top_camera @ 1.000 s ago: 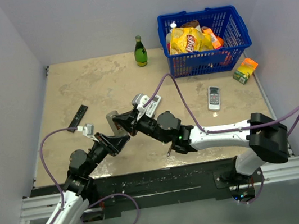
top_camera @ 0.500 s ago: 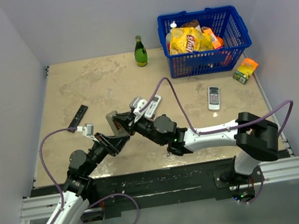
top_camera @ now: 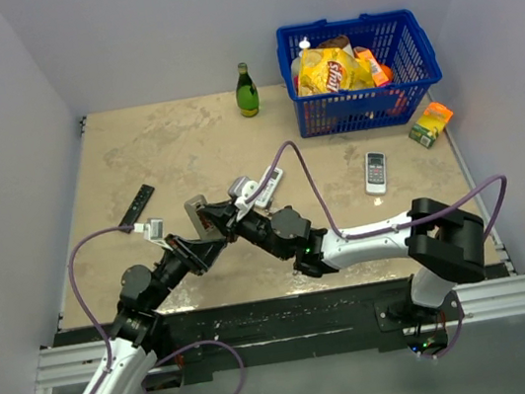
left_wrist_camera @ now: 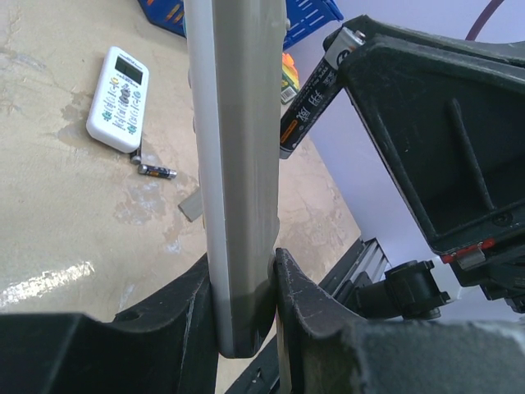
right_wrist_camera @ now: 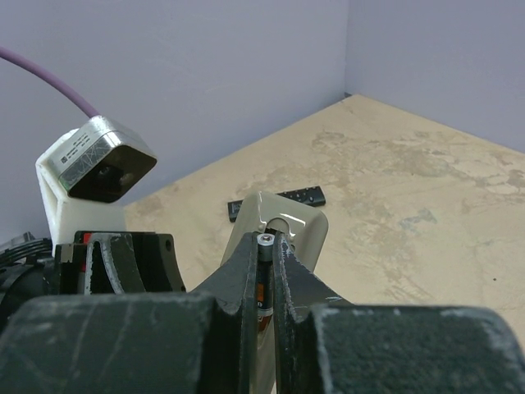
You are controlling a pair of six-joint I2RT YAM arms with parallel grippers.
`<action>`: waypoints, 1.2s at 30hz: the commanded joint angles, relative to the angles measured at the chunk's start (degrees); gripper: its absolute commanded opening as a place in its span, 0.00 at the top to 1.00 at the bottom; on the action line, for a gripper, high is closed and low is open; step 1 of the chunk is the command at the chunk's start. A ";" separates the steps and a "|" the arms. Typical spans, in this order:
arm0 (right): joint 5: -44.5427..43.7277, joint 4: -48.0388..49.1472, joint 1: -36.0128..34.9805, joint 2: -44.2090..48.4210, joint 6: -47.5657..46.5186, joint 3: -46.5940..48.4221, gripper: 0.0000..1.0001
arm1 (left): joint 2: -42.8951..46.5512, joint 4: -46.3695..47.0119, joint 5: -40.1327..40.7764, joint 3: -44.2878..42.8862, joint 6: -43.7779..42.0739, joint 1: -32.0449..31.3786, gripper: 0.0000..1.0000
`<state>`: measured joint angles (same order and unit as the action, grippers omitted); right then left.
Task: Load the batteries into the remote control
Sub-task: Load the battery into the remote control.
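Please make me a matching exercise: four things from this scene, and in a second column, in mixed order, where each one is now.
1 remote control
2 lifted battery
3 green bottle
4 yellow snack bag

A in the blue basket
B held by the right gripper
C upright near the table's far edge
D clamped in the left gripper

Pairs: 1-D, 2-B, 3-C, 4-A

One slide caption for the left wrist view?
Left jaws clamp the remote control; right jaws hold a battery close beside it.

tabletop [top_camera: 175, 151] | far edge: green bottle [top_camera: 246, 91] | far-right corner: blue basket [top_camera: 373, 103], orange carton [top_camera: 431, 123] | centre: white remote [top_camera: 269, 185], battery [left_wrist_camera: 156, 171] beside | right: second white remote [top_camera: 376, 172] | left: black strip [top_camera: 136, 208]
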<state>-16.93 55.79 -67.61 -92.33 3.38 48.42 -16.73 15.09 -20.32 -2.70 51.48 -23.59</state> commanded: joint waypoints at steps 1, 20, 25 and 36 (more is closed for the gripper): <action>-0.04 1.87 -0.32 0.22 -1.62 -0.96 1.00 | 0.65 1.43 0.98 -2.13 0.64 0.22 1.00; -0.65 1.87 -0.33 3.39 -0.65 -1.84 1.00 | -1.20 4.95 -1.83 -1.52 0.37 0.22 1.00; -2.14 2.04 -0.33 3.57 -1.97 -2.10 1.00 | -0.67 5.30 -2.18 -1.08 0.90 0.22 1.00; -0.74 4.85 -0.33 1.63 -1.71 -0.61 1.00 | -0.67 5.65 -2.97 -0.99 1.34 0.22 1.00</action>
<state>-17.30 56.88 -67.85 -90.59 2.52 46.52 -17.82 16.58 -21.74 -2.76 51.92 -23.59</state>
